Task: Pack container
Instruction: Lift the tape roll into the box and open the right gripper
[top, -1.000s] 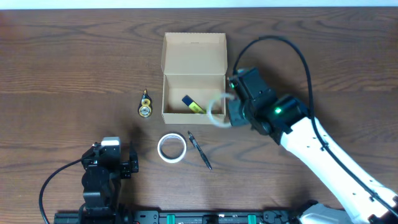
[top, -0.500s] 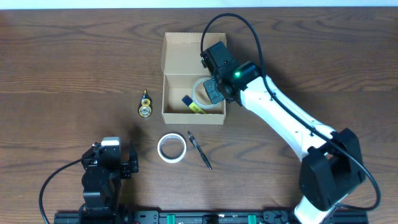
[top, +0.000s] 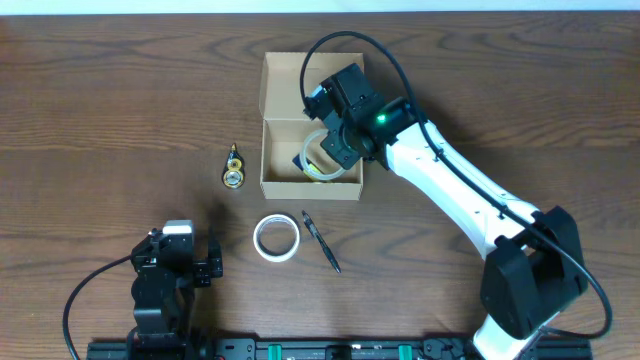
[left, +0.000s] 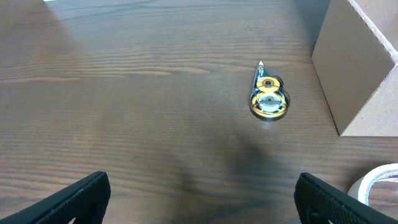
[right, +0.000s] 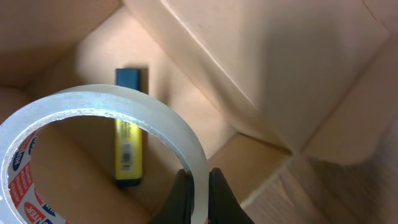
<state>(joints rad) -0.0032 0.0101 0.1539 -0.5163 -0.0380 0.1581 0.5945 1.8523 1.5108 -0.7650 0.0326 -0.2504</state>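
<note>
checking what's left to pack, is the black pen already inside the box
No, the black pen lies on the table outside the container, next to the white tape roll.

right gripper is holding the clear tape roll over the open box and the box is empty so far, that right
Not quite: the box is not empty. The right wrist view shows a blue and yellow marker lying on its floor. The rest holds: the right gripper is holding the clear tape roll over the open box.
</note>
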